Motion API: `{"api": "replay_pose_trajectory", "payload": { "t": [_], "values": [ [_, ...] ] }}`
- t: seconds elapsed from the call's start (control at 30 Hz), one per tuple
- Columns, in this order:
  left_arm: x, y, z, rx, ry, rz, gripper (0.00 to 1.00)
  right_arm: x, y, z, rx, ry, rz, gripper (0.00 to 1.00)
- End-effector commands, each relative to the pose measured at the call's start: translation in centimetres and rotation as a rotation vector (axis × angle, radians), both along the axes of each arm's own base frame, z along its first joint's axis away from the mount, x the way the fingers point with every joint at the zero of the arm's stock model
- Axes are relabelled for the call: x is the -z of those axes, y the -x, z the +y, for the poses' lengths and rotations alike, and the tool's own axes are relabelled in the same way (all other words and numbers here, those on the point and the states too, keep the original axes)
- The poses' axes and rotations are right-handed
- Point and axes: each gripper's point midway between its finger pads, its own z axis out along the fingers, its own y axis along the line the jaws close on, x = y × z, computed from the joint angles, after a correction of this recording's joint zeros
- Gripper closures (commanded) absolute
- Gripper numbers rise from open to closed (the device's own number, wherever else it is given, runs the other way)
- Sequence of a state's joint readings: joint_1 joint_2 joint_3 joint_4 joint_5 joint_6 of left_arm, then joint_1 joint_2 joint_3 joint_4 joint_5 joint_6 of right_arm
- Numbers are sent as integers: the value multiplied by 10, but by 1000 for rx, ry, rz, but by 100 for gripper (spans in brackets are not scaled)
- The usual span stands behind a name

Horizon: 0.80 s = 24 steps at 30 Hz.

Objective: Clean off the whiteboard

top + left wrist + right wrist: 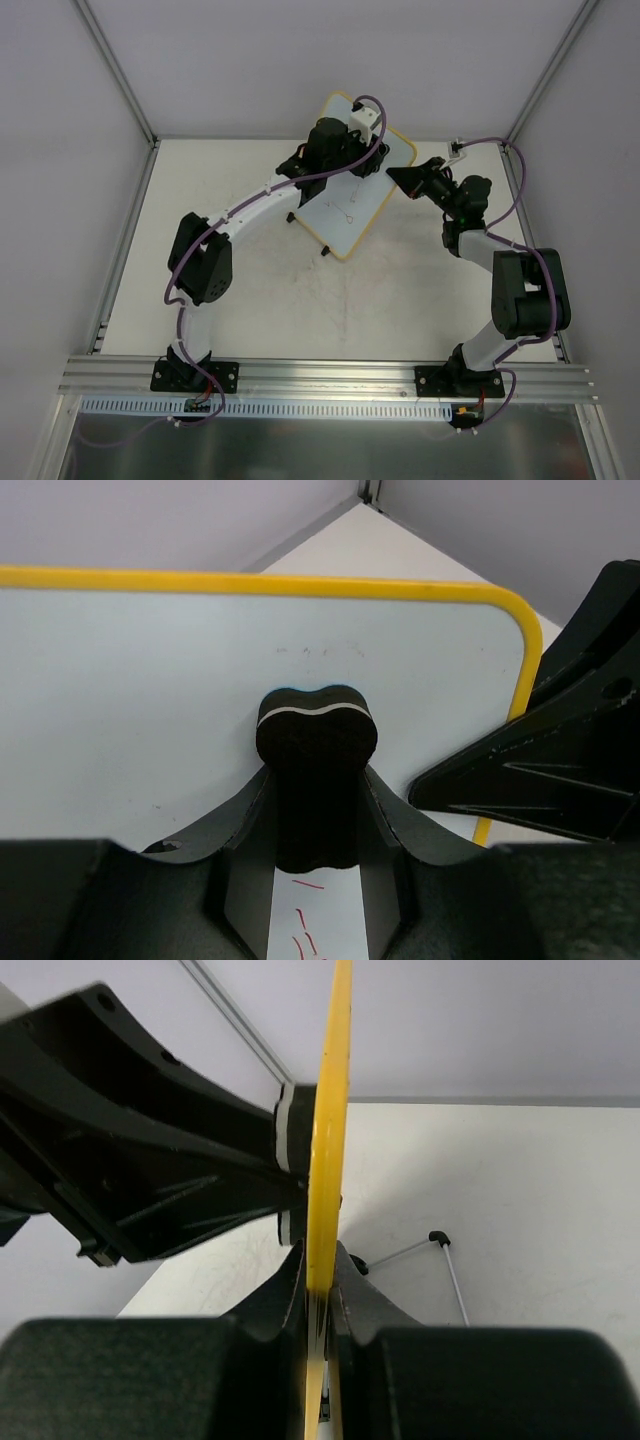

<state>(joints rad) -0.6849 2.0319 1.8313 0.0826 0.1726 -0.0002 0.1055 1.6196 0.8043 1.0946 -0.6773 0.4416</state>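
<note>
Tightly, the left fingers (243, 845) hold a black eraser (316, 735) set against the whiteboard (150, 700) (red strokes (308, 920) show below it). The right fingers (283, 1298) pinch its yellow frame (328, 1110), and the board stands tilted at the table's (250, 300) far side.

No text, label, brand or number can be read in any view. A few short red strokes (306, 920) are seen on the whiteboard (150, 710) in the left wrist view, and a faint doodle (346, 218) is seen from above. No letter or figure is formed by them.
</note>
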Motion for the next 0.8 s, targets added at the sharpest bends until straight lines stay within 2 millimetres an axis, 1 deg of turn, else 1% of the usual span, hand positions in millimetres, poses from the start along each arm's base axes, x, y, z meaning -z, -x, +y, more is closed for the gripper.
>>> {"api": "replay_pose_trajectory", "payload": {
  "t": [0.0, 0.17, 0.2, 0.27, 0.3, 0.37, 0.43, 0.47, 0.5, 0.53, 0.57, 0.6, 0.7, 0.77],
  "values": [
    [49, 6, 21, -61, -18, 76, 100, -13, 47, 48, -278, 84, -148, 100],
    [70, 16, 37, -99, -13, 86, 100, -13, 47, 48, -277, 82, -144, 100],
    [78, 19, 41, -99, -9, 100, 100, -14, 48, 48, -279, 82, -147, 100],
    [86, 23, 45, -94, 9, 131, 100, -14, 48, 47, -277, 82, -147, 100],
    [93, 25, 50, -92, 3, 146, 100, -14, 48, 48, -279, 81, -146, 100],
    [101, 28, 52, -84, -13, 154, 100, -15, 48, 48, -279, 81, -149, 100],
    [115, 36, 57, -90, -30, 182, 100, -15, 49, 48, -282, 83, -148, 100],
    [117, 37, 59, -96, -25, 183, 100, -15, 49, 48, -280, 82, -148, 100],
    [128, 42, 64, -103, -34, 205, 100, -15, 49, 48, -282, 82, -149, 100],
    [134, 44, 67, -104, -24, 224, 100, -15, 48, 48, -279, 81, -149, 100],
    [135, 46, 66, -98, -11, 226, 100, -16, 49, 48, -280, 81, -149, 100],
    [146, 51, 69, -98, -19, 245, 100, -15, 49, 48, -280, 81, -147, 100],
    [162, 62, 70, -79, -18, 279, 100, -16, 49, 48, -280, 80, -149, 100],
    [169, 66, 72, -79, -20, 291, 100, -16, 49, 48, -280, 80, -147, 100]
  ]
}}
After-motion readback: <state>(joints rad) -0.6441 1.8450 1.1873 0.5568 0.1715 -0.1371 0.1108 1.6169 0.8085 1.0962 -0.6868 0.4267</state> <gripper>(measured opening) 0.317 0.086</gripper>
